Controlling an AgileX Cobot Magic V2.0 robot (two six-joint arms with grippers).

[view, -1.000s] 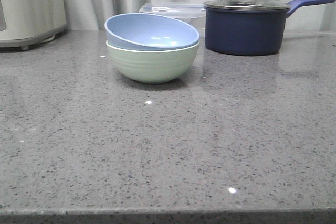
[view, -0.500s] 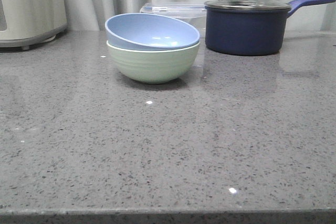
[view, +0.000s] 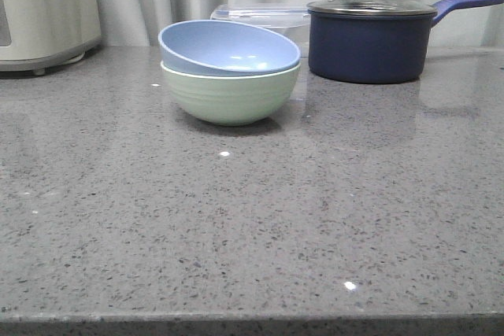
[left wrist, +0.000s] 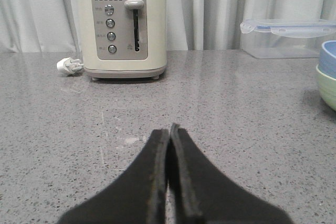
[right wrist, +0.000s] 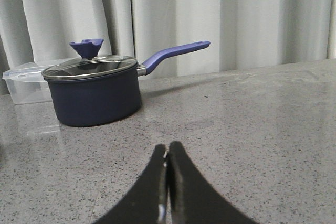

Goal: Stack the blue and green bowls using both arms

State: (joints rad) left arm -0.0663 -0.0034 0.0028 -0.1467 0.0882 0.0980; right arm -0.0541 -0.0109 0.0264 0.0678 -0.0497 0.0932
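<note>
The pale blue bowl [view: 229, 47] sits tilted inside the mint-green bowl [view: 230, 96], which stands on the grey counter at the back, left of centre. Both bowls' edges also show in the left wrist view, the blue bowl [left wrist: 329, 57] above the green bowl [left wrist: 327, 85]. Neither arm shows in the front view. My left gripper [left wrist: 169, 129] is shut and empty, low over the counter, well away from the bowls. My right gripper [right wrist: 167, 147] is shut and empty over the counter, in front of the saucepan.
A dark navy lidded saucepan [view: 368, 41] stands right of the bowls, handle pointing right. A clear lidded container [view: 260, 17] sits behind them. A cream toaster [left wrist: 121, 24] with a loose plug [left wrist: 68, 65] stands at the far left. Curtains hang behind.
</note>
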